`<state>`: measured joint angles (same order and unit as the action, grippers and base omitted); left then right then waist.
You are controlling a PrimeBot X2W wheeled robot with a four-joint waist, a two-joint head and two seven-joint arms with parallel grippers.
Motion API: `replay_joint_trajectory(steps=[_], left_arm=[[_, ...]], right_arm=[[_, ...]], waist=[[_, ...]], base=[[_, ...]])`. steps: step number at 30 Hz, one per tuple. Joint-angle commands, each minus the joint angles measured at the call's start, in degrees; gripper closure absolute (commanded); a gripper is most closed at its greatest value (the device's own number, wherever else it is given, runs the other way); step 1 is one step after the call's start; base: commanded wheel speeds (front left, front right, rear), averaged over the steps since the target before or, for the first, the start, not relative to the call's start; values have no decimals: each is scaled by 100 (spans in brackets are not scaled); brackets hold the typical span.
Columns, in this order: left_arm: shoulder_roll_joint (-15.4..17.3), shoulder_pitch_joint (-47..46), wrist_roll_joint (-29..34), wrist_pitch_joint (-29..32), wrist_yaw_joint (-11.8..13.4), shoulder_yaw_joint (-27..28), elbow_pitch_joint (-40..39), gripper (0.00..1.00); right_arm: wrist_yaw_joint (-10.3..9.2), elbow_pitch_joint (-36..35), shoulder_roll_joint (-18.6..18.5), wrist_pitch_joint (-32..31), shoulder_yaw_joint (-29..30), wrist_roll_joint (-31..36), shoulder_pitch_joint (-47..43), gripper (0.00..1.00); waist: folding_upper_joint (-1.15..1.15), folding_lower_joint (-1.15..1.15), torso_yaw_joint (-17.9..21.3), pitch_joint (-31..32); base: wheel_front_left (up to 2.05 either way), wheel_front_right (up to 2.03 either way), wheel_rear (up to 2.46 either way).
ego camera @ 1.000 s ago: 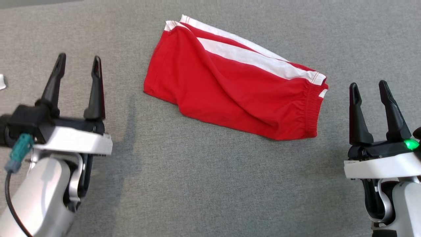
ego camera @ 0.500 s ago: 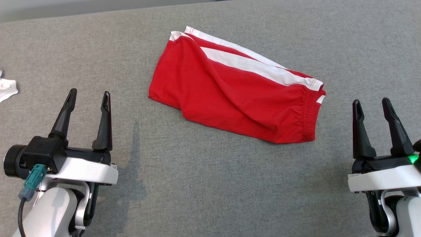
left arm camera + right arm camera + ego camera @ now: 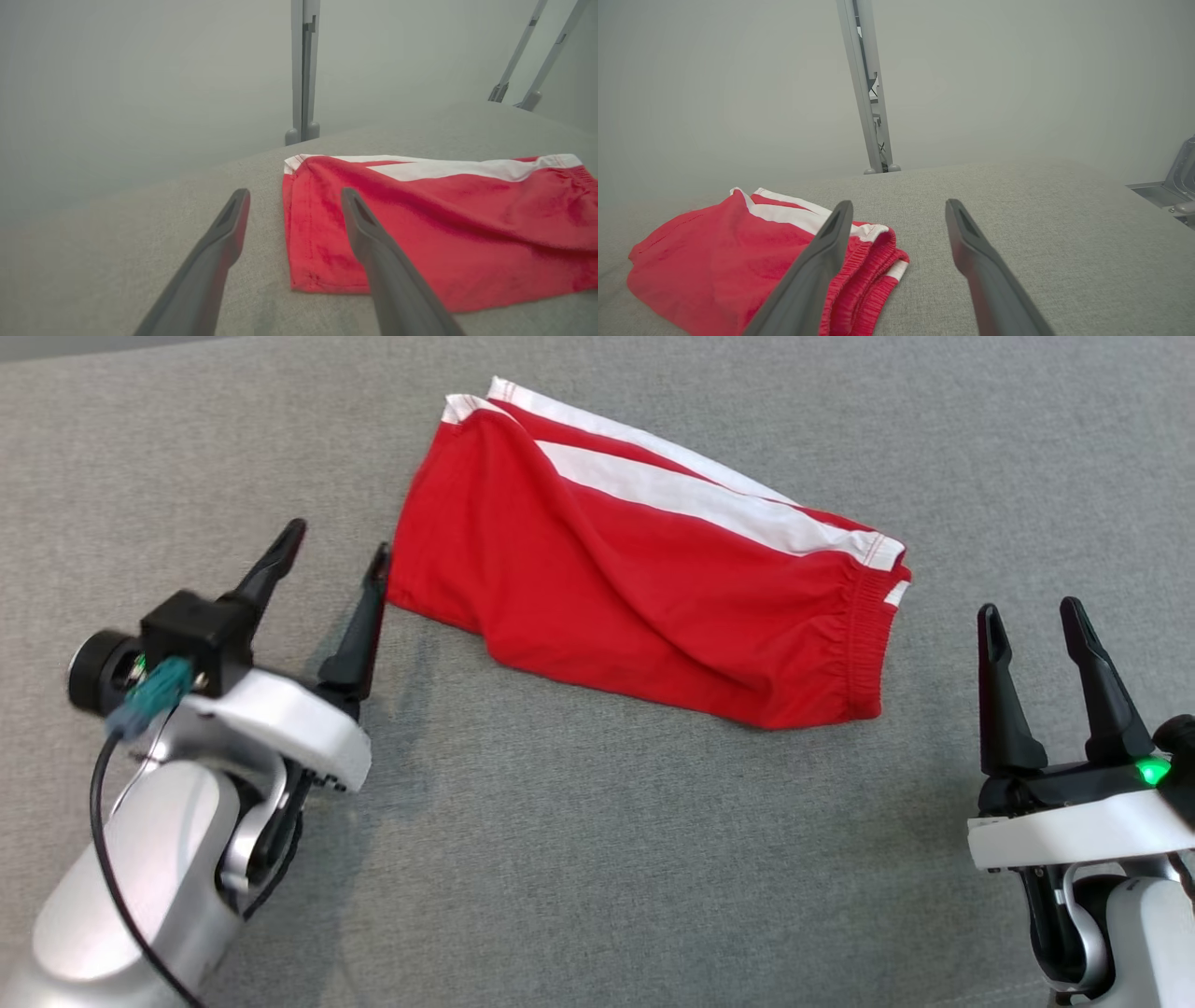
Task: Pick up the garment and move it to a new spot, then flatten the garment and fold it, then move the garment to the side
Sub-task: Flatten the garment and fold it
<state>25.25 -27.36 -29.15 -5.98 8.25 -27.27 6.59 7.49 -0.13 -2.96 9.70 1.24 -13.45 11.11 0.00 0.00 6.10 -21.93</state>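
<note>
The folded red garment is lying on the grey desk. The left tool is hovering wide open and empty just beside its hem, while the right tool is hanging open and empty near the waistband.

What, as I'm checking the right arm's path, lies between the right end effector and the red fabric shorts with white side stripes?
Bare grey woven surface, in the head view, between the right end effector and the red fabric shorts.
</note>
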Motion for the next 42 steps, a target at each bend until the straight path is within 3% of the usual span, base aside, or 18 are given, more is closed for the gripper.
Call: replay_joint_trajectory(steps=[1,13,18,19,26,34,42], left_arm=[[-36,-257,-83,144,-148,-74,171,0],[-269,-1580,-462,972,-1192,-436,2338,0],[-392,-1747,-654,1266,-1378,-543,2823,0],[-487,-1730,-835,1496,-1447,-622,2980,100],[-504,-1713,-1075,1409,-1507,-629,3215,100],[-516,-1032,-1442,836,-1229,-239,2846,100],[-532,191,-1716,507,-758,-56,1571,100]], right_arm=[[1,16,-11,53,-12,-29,68,0],[1,338,-3,264,-369,-317,340,0],[1,469,-3,347,-406,-384,389,0],[1,517,-3,365,-430,-436,407,0],[1,631,-3,412,-520,-483,466,0],[1,640,-4,354,-433,-365,363,0],[1,510,-56,153,-260,-224,272,0]], waist=[[0,0,101,-98],[0,0,588,-542],[0,0,621,-585],[0,0,628,-584],[0,0,632,-557],[0,0,422,-449],[0,0,21,-280]], base=[[0,0,0],[0,0,0],[0,0,0],[0,0,0],[0,0,0],[0,0,0],[0,0,0]])
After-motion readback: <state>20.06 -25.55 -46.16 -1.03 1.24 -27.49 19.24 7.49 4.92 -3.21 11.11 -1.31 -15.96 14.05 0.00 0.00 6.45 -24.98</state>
